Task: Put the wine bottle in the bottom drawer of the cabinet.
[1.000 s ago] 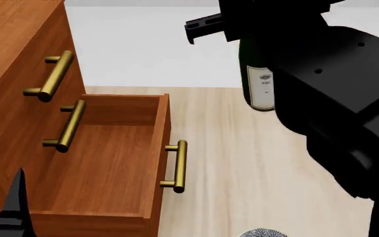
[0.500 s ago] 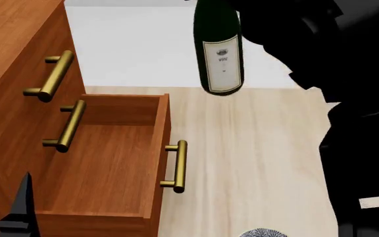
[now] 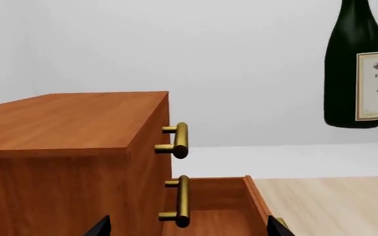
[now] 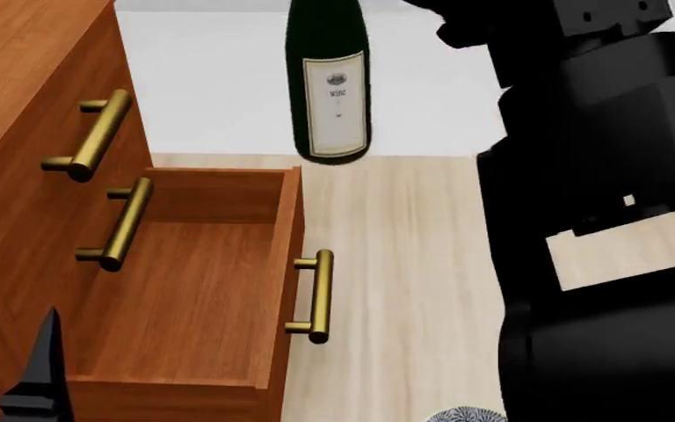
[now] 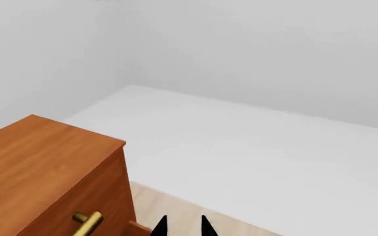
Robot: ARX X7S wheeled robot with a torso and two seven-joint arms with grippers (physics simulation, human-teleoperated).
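One wine bottle (image 4: 330, 83) hangs upright in the air beside the right arm (image 4: 601, 220), its base above the far right corner of the bottom drawer (image 4: 185, 290) and its white label facing the head camera. That drawer is pulled out from the cabinet (image 4: 21, 132), its brass handle (image 4: 317, 296) facing the pale wooden tabletop (image 4: 420, 264). The bottle's neck runs out of the head view, so whether the right gripper is closed on it cannot be told; the right wrist view shows only two dark fingertips (image 5: 204, 227) close together. The left gripper (image 4: 35, 378) sits low at the drawer's near left corner, and it is open. From the left wrist view the bottle (image 3: 355, 69) floats high beside the cabinet (image 3: 71, 162).
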